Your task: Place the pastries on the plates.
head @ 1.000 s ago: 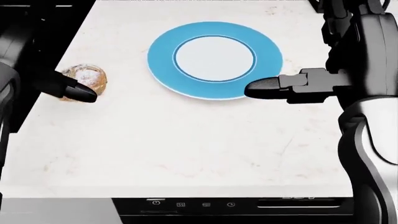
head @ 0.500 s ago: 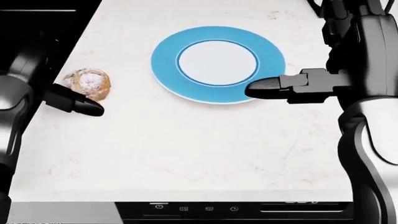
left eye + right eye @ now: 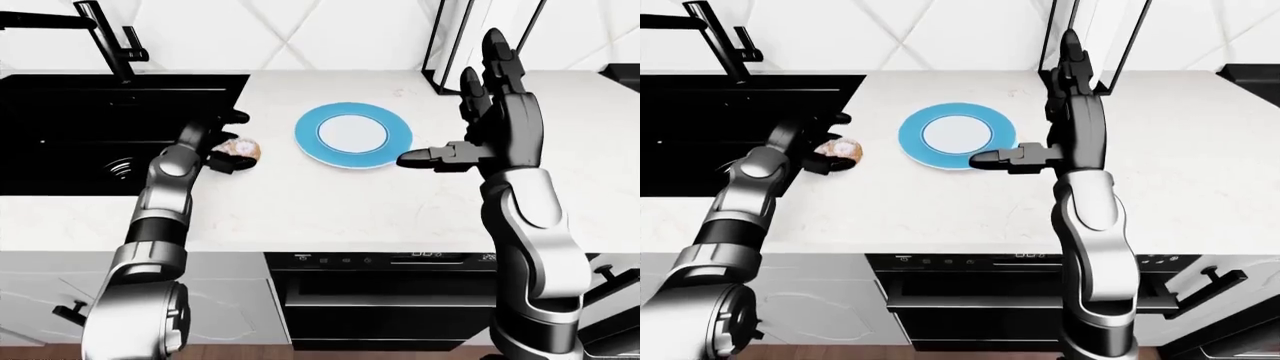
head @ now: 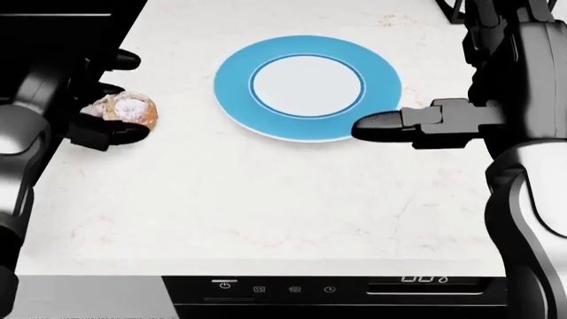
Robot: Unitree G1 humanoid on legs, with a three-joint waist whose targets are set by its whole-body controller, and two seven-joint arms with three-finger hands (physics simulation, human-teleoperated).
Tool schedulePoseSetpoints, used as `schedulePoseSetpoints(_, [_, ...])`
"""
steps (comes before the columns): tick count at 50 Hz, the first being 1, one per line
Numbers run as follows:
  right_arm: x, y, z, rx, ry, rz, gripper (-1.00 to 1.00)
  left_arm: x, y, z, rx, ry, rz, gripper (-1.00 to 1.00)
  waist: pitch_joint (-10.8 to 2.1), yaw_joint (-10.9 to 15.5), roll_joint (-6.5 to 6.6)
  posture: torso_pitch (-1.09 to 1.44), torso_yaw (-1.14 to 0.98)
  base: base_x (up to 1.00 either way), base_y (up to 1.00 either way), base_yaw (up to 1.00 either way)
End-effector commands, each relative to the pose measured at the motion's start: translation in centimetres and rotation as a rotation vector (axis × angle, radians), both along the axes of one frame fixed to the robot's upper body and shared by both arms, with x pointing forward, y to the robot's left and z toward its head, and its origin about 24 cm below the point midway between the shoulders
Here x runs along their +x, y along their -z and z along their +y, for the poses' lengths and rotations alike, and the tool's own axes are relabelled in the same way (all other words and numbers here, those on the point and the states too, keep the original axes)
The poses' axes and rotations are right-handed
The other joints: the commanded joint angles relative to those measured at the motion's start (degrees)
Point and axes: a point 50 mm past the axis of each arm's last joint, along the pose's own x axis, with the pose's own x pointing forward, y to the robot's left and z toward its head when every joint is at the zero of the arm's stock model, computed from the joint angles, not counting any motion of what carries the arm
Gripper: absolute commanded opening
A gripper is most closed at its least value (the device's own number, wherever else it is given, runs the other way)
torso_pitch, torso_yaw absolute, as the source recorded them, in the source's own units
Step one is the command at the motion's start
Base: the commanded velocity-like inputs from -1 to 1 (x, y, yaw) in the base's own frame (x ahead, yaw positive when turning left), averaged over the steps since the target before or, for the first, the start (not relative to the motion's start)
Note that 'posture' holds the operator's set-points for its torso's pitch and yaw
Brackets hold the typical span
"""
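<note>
A sugar-dusted brown pastry (image 4: 128, 110) lies on the white counter near the left edge of the head view. My left hand (image 4: 111, 100) stands around it, one finger above and one below, fingers spread and open. A blue plate with a white centre (image 4: 306, 86) rests bare to the right of the pastry. My right hand (image 3: 490, 97) is held upright and open to the right of the plate, its thumb (image 4: 390, 125) pointing left over the plate's lower right rim.
A black sink (image 3: 90, 127) with a dark faucet (image 3: 105, 37) lies left of the counter. The counter edge and an oven control panel (image 4: 292, 289) run along the bottom of the head view. A dark-framed object (image 3: 450, 45) stands beyond the plate.
My left hand has moved up from below the pastry to bracket it with fingers on both sides. The view shifted slightly. My right hand has stayed put.
</note>
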Motion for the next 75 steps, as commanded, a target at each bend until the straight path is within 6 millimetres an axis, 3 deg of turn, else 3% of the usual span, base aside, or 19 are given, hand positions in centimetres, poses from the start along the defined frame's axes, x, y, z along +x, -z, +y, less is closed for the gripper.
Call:
schedulePoseSetpoints(1, [-0.6, -1.5, 0.0, -0.008, 0.002, -0.085, 1.00, 0.2, -1.7, -0.3, 0.007, 0.025, -0.049, 0.13, -1.30, -0.1, 0.02, 0.00, 0.00, 0.00, 0.00, 0.00])
schedulePoseSetpoints(13, [-0.8, -1.4, -0.1, -0.006, 0.002, -0.086, 1.00, 0.2, -1.6, -0.8, 0.016, 0.043, -0.046, -0.10, -1.61, -0.1, 0.16, 0.00, 0.00, 0.00, 0.00, 0.00])
schedulePoseSetpoints(15, [-0.8, -1.4, -0.1, -0.006, 0.001, -0.086, 1.00, 0.2, -1.8, -0.8, 0.019, 0.044, -0.048, -0.31, -1.65, -0.1, 0.16, 0.00, 0.00, 0.00, 0.00, 0.00])
schedulePoseSetpoints(19, [-0.9, -1.5, -0.1, -0.005, 0.001, -0.087, 1.00, 0.2, -2.1, -1.0, 0.021, 0.049, -0.051, -0.34, -1.70, -0.1, 0.15, 0.00, 0.00, 0.00, 0.00, 0.00])
schedulePoseSetpoints(25, [-0.9, -1.5, -0.1, -0.001, 0.002, -0.089, 1.00, 0.4, -3.0, -1.6, 0.029, 0.063, -0.069, -0.47, -1.59, -0.1, 0.13, 0.00, 0.00, 0.00, 0.00, 0.00])
schedulePoseSetpoints(27, [-0.9, -1.5, -0.1, -0.002, 0.001, -0.089, 1.00, 0.5, -3.4, -1.8, 0.029, 0.068, -0.076, -0.62, -1.55, -0.1, 0.09, 0.00, 0.00, 0.00, 0.00, 0.00])
schedulePoseSetpoints(35, [-1.3, -1.9, -0.3, 0.002, 0.005, -0.099, 1.00, 1.2, -5.6, -3.2, 0.026, 0.100, -0.115, -0.70, -1.17, -0.1, -0.24, 0.00, 0.00, 0.00, 0.00, 0.00])
schedulePoseSetpoints(42, [-1.6, -2.0, -0.4, 0.000, 0.011, -0.101, 1.00, 1.9, -7.3, -4.5, 0.023, 0.128, -0.149, -1.00, -0.86, -0.1, -0.64, 0.00, 0.00, 0.00, 0.00, 0.00])
schedulePoseSetpoints(58, [-2.6, -2.6, -1.1, -0.001, 0.036, -0.115, 1.00, 2.6, -11.7, -9.2, 0.000, 0.215, -0.257, -1.00, -0.62, 0.0, -1.41, 0.00, 0.00, 0.00, 0.00, 0.00])
schedulePoseSetpoints(69, [-3.4, -3.6, -1.4, -0.005, 0.051, -0.134, 1.00, 2.3, -13.4, -13.3, -0.078, 0.257, -0.336, -1.00, -0.48, 0.2, -1.98, 0.00, 0.00, 0.00, 0.00, 0.00])
schedulePoseSetpoints(75, [-3.9, -3.9, -1.7, -0.007, 0.065, -0.142, 1.00, 2.2, -13.3, -14.9, -0.109, 0.268, -0.345, -1.00, -0.46, 0.2, -2.19, 0.00, 0.00, 0.00, 0.00, 0.00])
